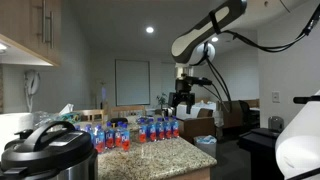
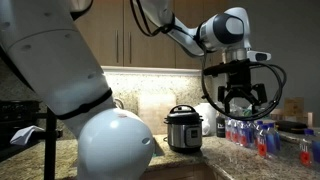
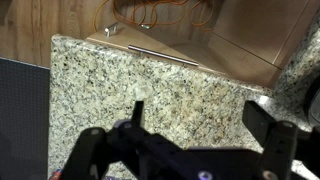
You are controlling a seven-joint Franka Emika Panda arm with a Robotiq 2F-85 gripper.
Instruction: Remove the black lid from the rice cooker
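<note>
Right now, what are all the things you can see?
cooker: one, steel and black, on the counter
lid: one, black, on top of the cooker
bottles: many, red and blue, bunched on the counter
counter: one, speckled granite, under everything
cabinets: several, brown wood, on the wall above
arm: one, white and black, up high
tool: one, black, in the air above the counter, open and empty

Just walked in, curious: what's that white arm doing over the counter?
A robot arm is meant to lift the black lid off the rice cooker, but hasn't touched it yet: the lid sits on the cooker. Its gripper hangs open and empty above the granite counter, apart from the cooker, nearer a cluster of small bottles.
</note>
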